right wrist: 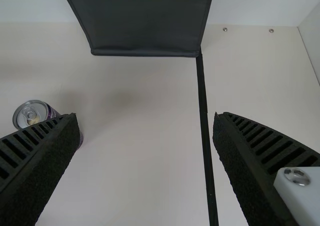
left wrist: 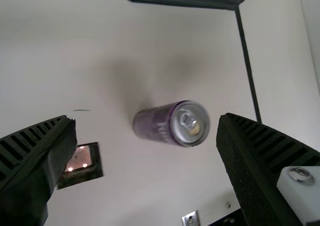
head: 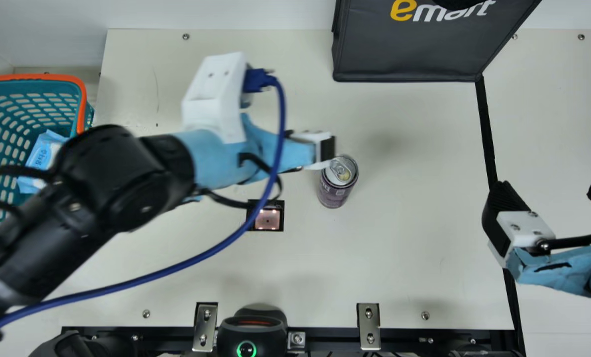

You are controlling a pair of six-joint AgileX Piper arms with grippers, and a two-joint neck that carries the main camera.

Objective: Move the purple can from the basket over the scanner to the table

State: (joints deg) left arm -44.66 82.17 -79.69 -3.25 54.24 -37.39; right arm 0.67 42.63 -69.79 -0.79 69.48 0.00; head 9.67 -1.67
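We note the purple can [head: 334,191] standing upright on the cream worktop [head: 414,248], pull-tab end up, out of the basket [head: 52,78]. Our left gripper [head: 325,150] is high above it, one fingertip beside the rim in the main view; its fingers [left wrist: 25,148] are spread, and the left wrist view has the can in the gap between them, bare worktop visible to either side of it, nothing pinched. Near the can we see a small lit panel [head: 267,220] in a black frame. Our right gripper [head: 553,193] is well apart from the can, at the main view's right, fingers wide and holding nothing. The teal basket, orange-rimmed, has a light-blue packet [head: 42,153] inside. A dark bag [head: 409,59] stands at the far side; a black strip [head: 486,129] runs from its corner. At the near edge: a black device [head: 253,329] with a glowing green ring.
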